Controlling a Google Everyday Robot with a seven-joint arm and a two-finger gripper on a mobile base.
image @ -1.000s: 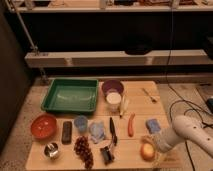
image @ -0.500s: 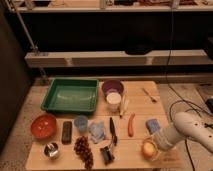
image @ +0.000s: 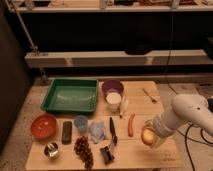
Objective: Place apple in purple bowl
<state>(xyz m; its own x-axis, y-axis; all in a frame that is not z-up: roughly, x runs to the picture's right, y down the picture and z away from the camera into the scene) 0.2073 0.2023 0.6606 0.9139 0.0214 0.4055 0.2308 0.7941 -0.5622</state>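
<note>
The apple [image: 148,136] is near the front right of the table [image: 145,107], clasped in the pincer [image: 149,135] – closed around the fruit at the end of the white arm [image: 182,115], which reaches in from the right. The sausage [image: 131,125] lies just to its left. The purple bowl [image: 112,87] stands well apart at the far middle (a white cup [image: 114,99] just in front of it), beside the green tray [image: 70,95].

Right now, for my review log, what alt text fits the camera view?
The gripper holds the apple at the wooden table's front right. The purple bowl sits at the back centre, behind a white cup; a sausage lies between bowl and apple.
</note>
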